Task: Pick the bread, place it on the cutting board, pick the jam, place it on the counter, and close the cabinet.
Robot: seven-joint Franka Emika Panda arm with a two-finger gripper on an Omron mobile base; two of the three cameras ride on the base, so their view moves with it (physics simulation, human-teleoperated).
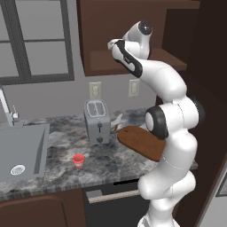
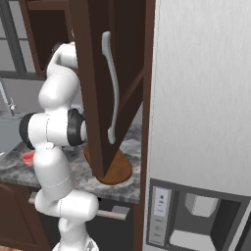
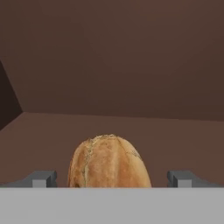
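At the far left of the left base view a grey sink [image 1: 22, 153] is set into the marbled counter [image 1: 62, 164], a faucet [image 1: 9, 111] rising at its back edge. Right of the sink, on open stone near the front edge, stands a small red cup [image 1: 78, 160], well apart from everything else. Behind it, close to the wall, stands a silver toaster [image 1: 97, 121]. Just right of the toaster lies the oval cutting board [image 1: 141, 142], its near end partly hidden behind the arm and its top bare where it shows.

Above the board the arm reaches up into the cabinet [image 1: 115, 35], whose bottom shelf sits over the counter's right end. In the right base view the cabinet door [image 2: 105, 88] stands swung out toward the camera, its long silver handle [image 2: 112, 88] facing right and its lower edge hanging over the cutting board.

In the hand view the bread [image 3: 109, 162] sits on the brown cabinet floor, between the fingers of the gripper [image 3: 113, 178]. The jaws stand wide apart, with a clear gap on each side of the loaf. The back wall lies well behind the bread; a side wall closes in at the left.
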